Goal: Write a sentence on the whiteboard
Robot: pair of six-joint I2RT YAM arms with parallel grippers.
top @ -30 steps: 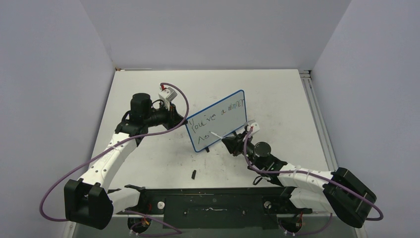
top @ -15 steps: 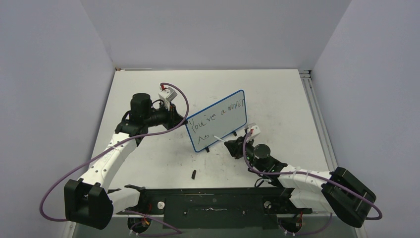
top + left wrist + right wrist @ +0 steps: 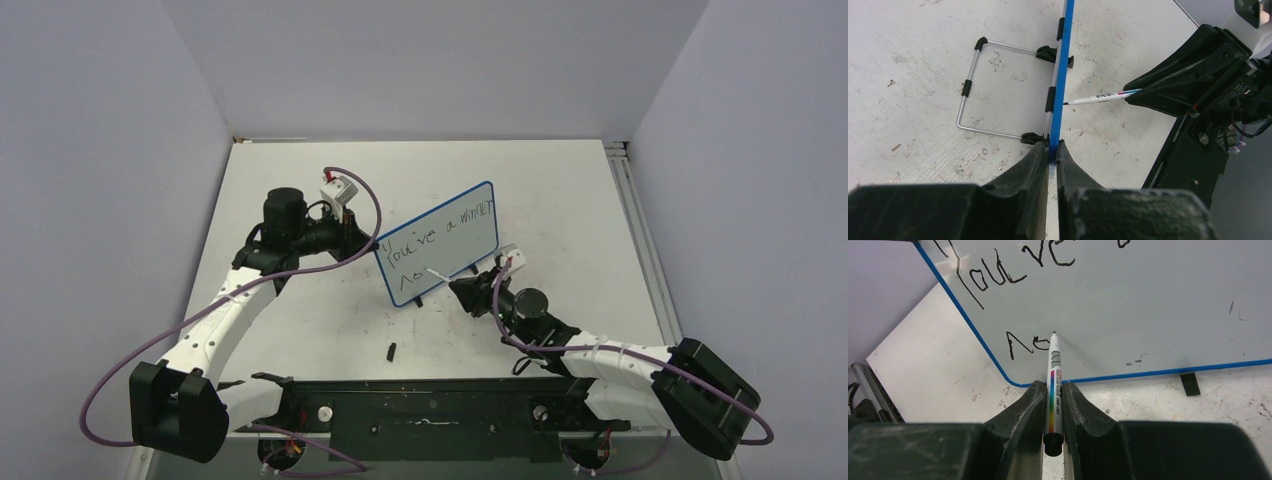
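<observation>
- Whiteboard [image 3: 470,243], one: blue-framed, standing at the centre of the top view on the table [image 3: 560,200].
- Sentence [image 3: 425,240], one, in two lines: "You've a…" above, "No" at the board's lower left.
- Grippers, two:
  - Left gripper [image 3: 1052,152] clenched on the board's blue edge.
  - Right gripper [image 3: 1054,390] grasping one marker [image 3: 1054,367], tip against the board just right of "No".
- Small black piece [image 3: 391,351], one: lower centre.

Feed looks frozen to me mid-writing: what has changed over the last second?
Only the right tool moved. Holding the marker, it backed slightly off the whiteboard toward its own base, then came forward again, so the tip is back at the board just right of "No". Nothing was taken or released. The left tool stays clamped on the board's edge, and the sentence looks unchanged.
</observation>
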